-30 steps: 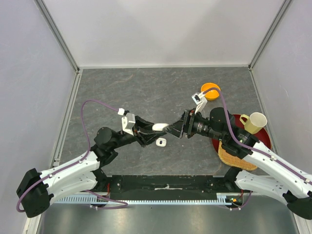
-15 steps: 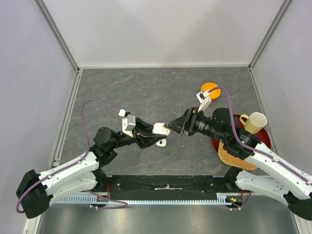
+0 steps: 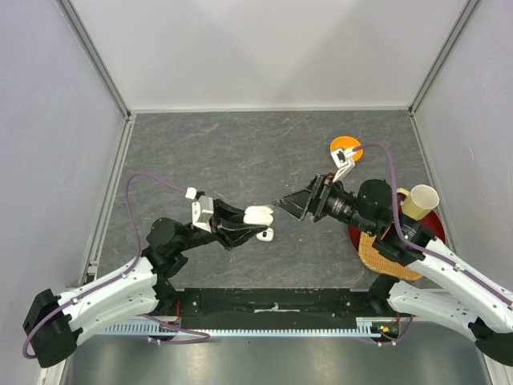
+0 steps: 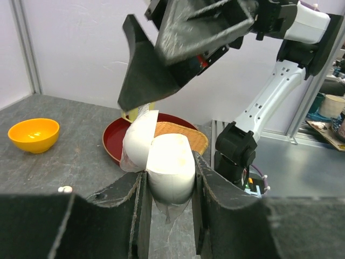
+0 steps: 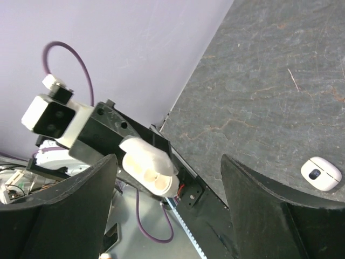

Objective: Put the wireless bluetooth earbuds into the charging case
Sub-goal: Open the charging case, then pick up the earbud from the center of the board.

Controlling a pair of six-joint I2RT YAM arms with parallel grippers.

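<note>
Open charging case held up before a spread pincer.
Right pincer gaping wide, gripping nothing; left pincer clamped on white charging case, lid open; closed second case just below on tabletop; tiny earbuds lying ahead-right.

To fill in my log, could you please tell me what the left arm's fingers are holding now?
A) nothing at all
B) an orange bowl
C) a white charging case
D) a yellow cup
C: in the left wrist view the left fingers press on both sides of the white charging case, while the orange bowl sits apart from them.
</note>
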